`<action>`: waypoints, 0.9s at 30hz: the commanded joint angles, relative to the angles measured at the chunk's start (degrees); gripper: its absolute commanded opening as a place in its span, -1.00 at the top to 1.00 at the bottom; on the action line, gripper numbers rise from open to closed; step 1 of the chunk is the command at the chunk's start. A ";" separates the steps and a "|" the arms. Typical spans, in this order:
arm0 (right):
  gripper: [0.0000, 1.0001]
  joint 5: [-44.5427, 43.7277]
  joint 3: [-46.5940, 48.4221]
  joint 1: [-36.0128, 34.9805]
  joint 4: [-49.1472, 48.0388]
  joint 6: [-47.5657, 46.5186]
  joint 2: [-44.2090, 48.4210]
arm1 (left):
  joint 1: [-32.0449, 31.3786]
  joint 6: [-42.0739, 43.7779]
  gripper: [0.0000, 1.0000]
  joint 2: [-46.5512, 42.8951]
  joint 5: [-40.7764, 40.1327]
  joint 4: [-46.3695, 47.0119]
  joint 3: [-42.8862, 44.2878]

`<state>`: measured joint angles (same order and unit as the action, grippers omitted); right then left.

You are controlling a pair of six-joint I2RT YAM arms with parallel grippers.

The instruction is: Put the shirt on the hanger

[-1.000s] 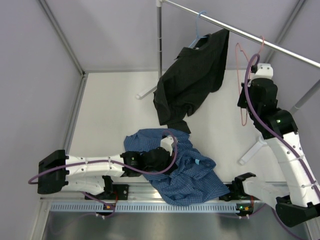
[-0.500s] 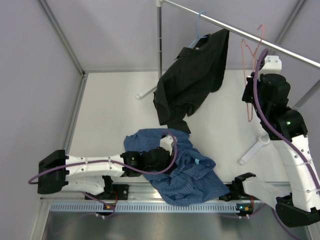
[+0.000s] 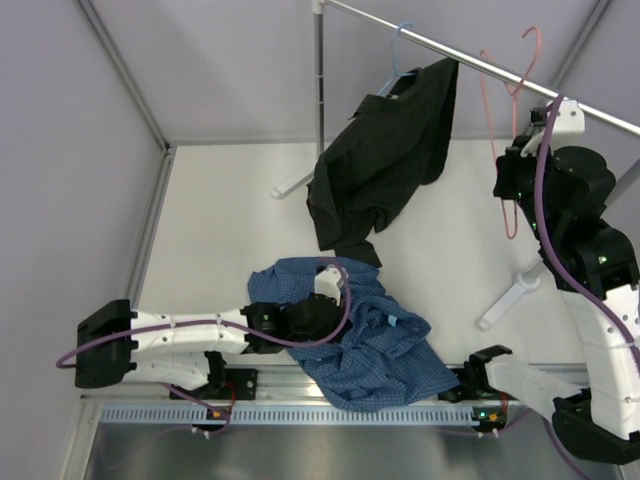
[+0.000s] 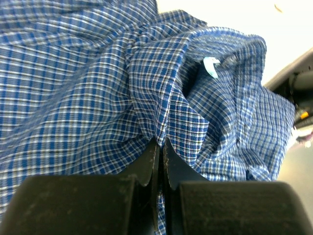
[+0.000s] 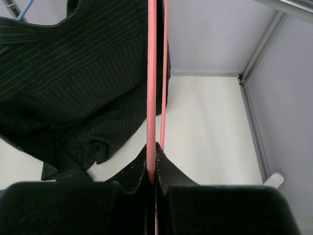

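The blue checked shirt (image 3: 375, 345) lies crumpled on the table near the front edge. My left gripper (image 4: 160, 142) is buried in it, shut on a raised fold of the shirt (image 4: 161, 88). In the top view the left gripper (image 3: 322, 300) sits at the shirt's left side. The thin pink hanger (image 3: 510, 205) hangs upright at the far right, and its hook reaches past the rail (image 3: 470, 58) in the picture. My right gripper (image 3: 512, 172) is shut on one pink wire of the hanger (image 5: 151, 73); in the right wrist view the right gripper (image 5: 152, 147) pinches that wire between its tips.
A black long-sleeved shirt (image 3: 385, 160) hangs from the rail on a light blue hanger (image 3: 402, 42), just left of the pink one. The rack's upright pole (image 3: 319, 90) and white feet (image 3: 510, 295) stand on the table. Grey walls close in the sides.
My right arm has raised the pink hanger up and to the right, carrying its hook past the rail. The left arm and the blue shirt have stayed put.
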<state>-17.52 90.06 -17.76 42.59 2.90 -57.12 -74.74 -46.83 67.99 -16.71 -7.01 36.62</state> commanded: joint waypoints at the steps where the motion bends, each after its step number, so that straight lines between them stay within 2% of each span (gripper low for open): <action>1: 1.00 3.89 -0.06 0.88 -1.37 -1.05 3.93 | 0.21 -2.56 1.00 -1.80 -5.87 -0.36 2.84; 5: 1.00 8.10 -0.59 0.97 2.91 -1.14 7.11 | 3.36 -5.64 1.00 -2.59 -8.34 -5.38 5.21; 8: 1.00 16.97 -0.41 0.88 10.28 -1.14 8.87 | 9.07 -5.38 1.00 -3.03 -4.66 -6.09 6.09; 10: 1.00 26.01 -1.20 0.88 14.43 -0.26 10.35 | 13.90 -4.15 1.00 -3.38 -1.85 -6.97 7.84; 12: 1.00 37.31 -4.88 0.45 17.77 -0.26 11.85 | 17.77 -3.01 1.00 -3.56 -1.22 -8.98 9.43; 15: 1.00 45.00 -11.56 -3.23 18.76 0.53 16.50 | 22.25 -1.08 1.00 -2.86 0.53 -12.40 12.94; 16: 1.00 45.46 -12.97 -6.64 19.37 0.62 18.69 | 23.31 -0.64 1.00 -1.73 1.23 -13.20 13.82; 20: 1.00 43.36 -19.72 -12.28 22.97 3.43 23.10 | 28.84 0.68 1.00 -0.31 4.92 -14.44 16.20; 23: 1.00 43.27 -23.35 -14.84 24.73 5.19 26.18 | 30.35 1.56 1.00 -0.05 6.77 -14.44 17.51; 27: 1.00 38.97 -23.44 -17.04 27.90 5.89 28.21 | 30.71 2.62 1.00 1.53 10.46 -14.44 19.62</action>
<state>23.05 65.98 -33.32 68.05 7.11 -30.30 -44.27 -46.04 68.60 -10.17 -21.52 52.82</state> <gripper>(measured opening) 0.003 0.026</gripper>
